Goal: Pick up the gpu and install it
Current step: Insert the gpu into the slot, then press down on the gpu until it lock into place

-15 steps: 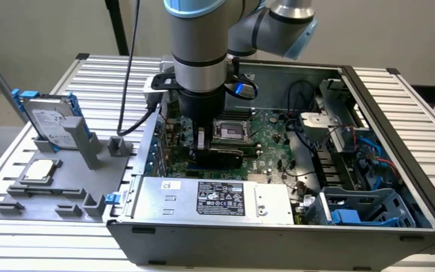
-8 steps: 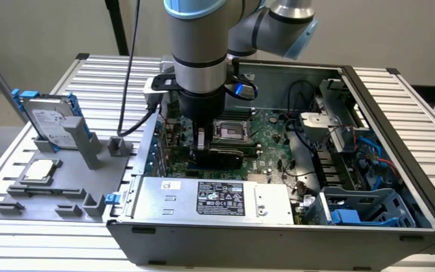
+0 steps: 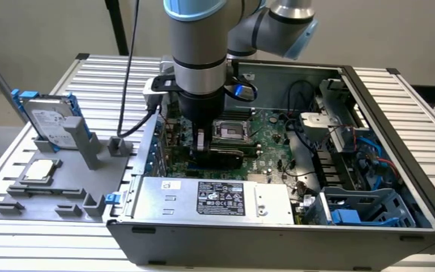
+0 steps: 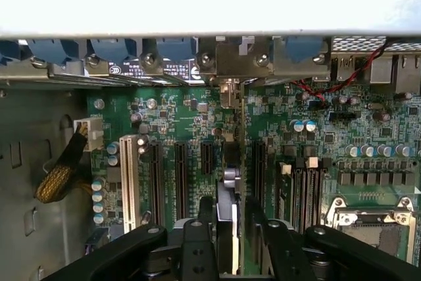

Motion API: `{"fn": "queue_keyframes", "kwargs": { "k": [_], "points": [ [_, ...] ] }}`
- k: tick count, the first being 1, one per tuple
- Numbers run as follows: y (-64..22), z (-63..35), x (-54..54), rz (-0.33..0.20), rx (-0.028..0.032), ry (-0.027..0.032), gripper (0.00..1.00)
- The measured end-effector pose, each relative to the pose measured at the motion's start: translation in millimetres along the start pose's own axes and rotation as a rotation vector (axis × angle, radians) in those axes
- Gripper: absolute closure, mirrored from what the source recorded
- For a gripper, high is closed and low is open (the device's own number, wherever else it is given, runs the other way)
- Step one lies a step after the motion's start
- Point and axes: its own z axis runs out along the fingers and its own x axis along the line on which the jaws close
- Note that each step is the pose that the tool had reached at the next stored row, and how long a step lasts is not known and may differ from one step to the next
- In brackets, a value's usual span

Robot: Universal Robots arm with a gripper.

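Item: gpu [image 4: 231,162], seen edge-on in the wrist view, between the two black fingers [image 4: 197,241] of the pincer [image 4: 227,245]; pincer partly open, letting go of the card. Card stood on edge directly beneath the pincer, its long axis running along the black expansion slots [image 4: 179,176] toward the rear bracket row [image 4: 230,60] of the computer case [image 3: 399,141]. Whether its lower edge had seated in a slot could not be told.

Location, exterior view: pincer [image 3: 200,148] lowered inside the open case over the green motherboard [image 3: 267,127], at about 9 o'clock from the CPU socket [image 3: 230,131].

Also present: hard drive [image 3: 50,122] upright in a grey fixture [image 3: 59,192] on the slatted worktop [image 3: 21,249], at 9 o'clock from the case; CPU chip [image 3: 39,170] lying flat below it; power supply [image 3: 210,198] at 6 o'clock.

Writing: white and black labels on the power supply and the hard drive, text illegible
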Motion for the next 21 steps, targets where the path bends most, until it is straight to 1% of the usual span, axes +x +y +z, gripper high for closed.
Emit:
{"fn": "queue_keyframes", "kwargs": {
  "k": [2, 4, 13, 14, 16, 17, 18, 19, 21],
  "points": [
    [0.1, -1.1, 0.1, 0.000, -0.0008, 0.0005, 0.65],
    [-0.3, -6.4, 0.0, 0.000, -0.0010, 0.0003, 0.65],
    [-2.3, -47.3, -0.6, 0.000, -0.0017, 0.0001, 0.65],
    [-2.5, -51.8, -0.6, 0.000, -0.0017, 0.0001, 0.68],
    [-3.0, -60.5, -0.7, 0.000, -0.0022, 0.0001, 0.81],
    [-3.1, -62.7, -0.6, 0.000, -0.0024, 0.0003, 0.81],
    [-3.2, -63.3, -0.6, 0.000, -0.0023, 0.0001, 0.87],
    [-3.2, -63.2, -0.7, 0.000, -0.0024, 0.0000, 0.89],
    [-3.2, -63.2, -0.7, 0.000, -0.0024, -0.0003, 0.89]
  ]
}}
